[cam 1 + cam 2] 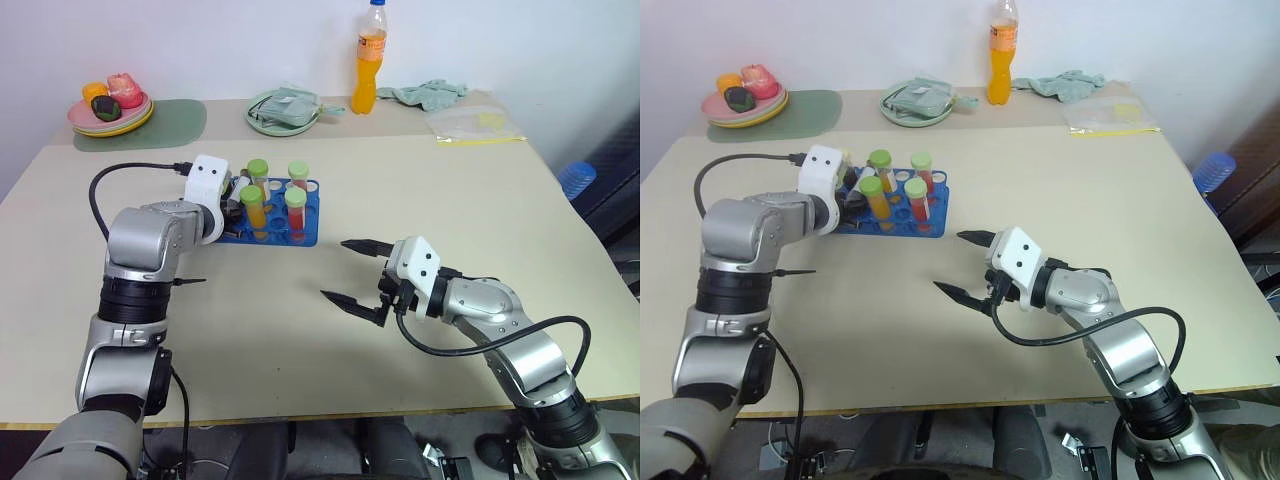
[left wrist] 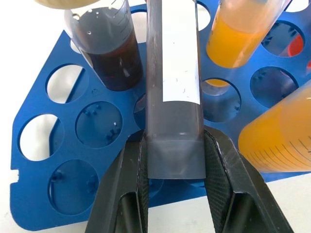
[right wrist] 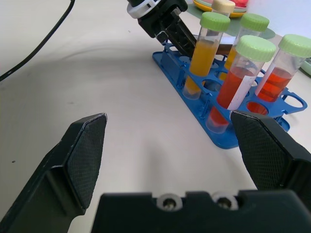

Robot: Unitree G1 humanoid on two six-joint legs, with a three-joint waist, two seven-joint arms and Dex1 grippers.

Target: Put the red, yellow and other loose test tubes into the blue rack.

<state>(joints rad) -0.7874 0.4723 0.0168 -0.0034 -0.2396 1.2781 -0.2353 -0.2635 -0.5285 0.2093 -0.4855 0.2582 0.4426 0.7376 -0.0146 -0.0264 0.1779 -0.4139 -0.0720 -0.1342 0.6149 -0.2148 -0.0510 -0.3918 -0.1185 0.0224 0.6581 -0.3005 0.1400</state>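
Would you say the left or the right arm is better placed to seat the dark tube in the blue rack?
Left, probably. The left gripper is shut on the dark tube, right over the blue rack. The right gripper hangs open and empty over bare table, apart from the rack.

Blue rack (image 1: 305,232); green-capped tubes (image 1: 295,205), orange and red liquid; dark tube (image 2: 172,87), white label.

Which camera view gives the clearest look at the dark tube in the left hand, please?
The left wrist view: the dark tube sits clamped between that hand's fingers over the blue rack. The head views and right wrist view leave it mostly hidden.
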